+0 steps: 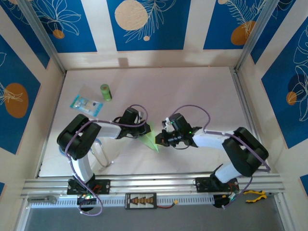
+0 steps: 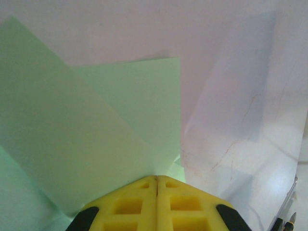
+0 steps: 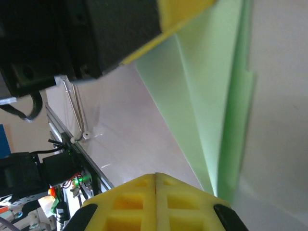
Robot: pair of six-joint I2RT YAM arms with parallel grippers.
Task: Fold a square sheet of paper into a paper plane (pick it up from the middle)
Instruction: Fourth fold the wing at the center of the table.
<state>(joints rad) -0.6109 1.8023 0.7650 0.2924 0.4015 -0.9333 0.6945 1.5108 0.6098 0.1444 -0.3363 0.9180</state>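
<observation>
Top view: pale-green paper [image 1: 152,140], folded to narrow point aimed at lower edge of frame, on white table [image 1: 192,91] just below centre, between both grippers. Left gripper [image 1: 146,129] at paper's upper end, right gripper [image 1: 163,138] at its right edge.

Left wrist view: left gripper [image 2: 156,179] fingers pressed together, paper [image 2: 96,134] folds converging into tips, pinched.

Right wrist view: right gripper [image 3: 156,177] fingers together, paper [image 3: 207,96] point just right of tips; grip on it unclear.

Upper left of top view: small green cylinder [image 1: 106,92], clear packet [image 1: 86,103].
</observation>
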